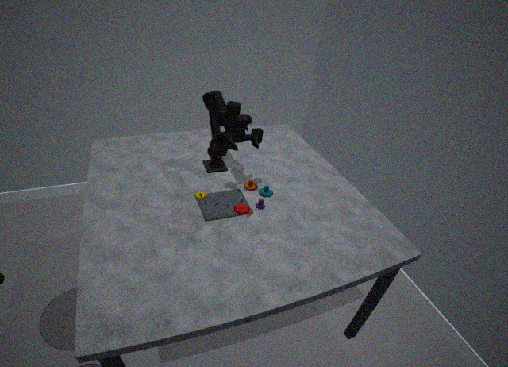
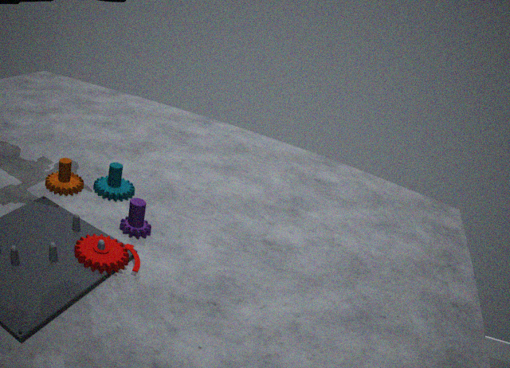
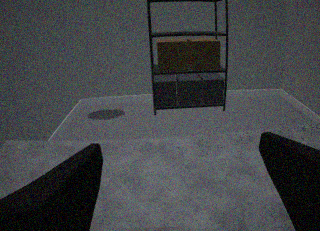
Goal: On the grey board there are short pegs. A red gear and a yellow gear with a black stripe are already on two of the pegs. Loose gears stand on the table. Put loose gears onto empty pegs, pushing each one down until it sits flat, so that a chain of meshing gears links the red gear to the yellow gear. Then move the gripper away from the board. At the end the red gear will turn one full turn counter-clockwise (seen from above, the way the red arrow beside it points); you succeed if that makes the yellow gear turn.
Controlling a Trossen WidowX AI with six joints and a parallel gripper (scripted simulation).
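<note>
The grey board (image 1: 215, 214) (image 2: 41, 291) carries several empty pegs, among them one peg (image 2: 52, 252) near the red gear. The red gear (image 1: 240, 210) (image 2: 88, 252) sits at a board corner; the yellow gear (image 1: 198, 195) sits at the opposite side in the top view. Orange (image 1: 250, 186) (image 2: 64, 183), teal (image 1: 265, 192) (image 2: 114, 188) and purple (image 1: 260, 204) (image 2: 136, 217) loose gears stand upright, handles up, on the table beside the board. My gripper (image 1: 247, 148) (image 3: 184, 147) is open and empty, high above the table and away from the gears.
A curved red arrow (image 1: 249, 213) (image 2: 136, 260) lies beside the red gear. The arm's base (image 1: 214, 166) stands behind the board. In the wrist view a shelf rack (image 3: 151, 56) with a brown box (image 3: 188, 56) stands beyond the table.
</note>
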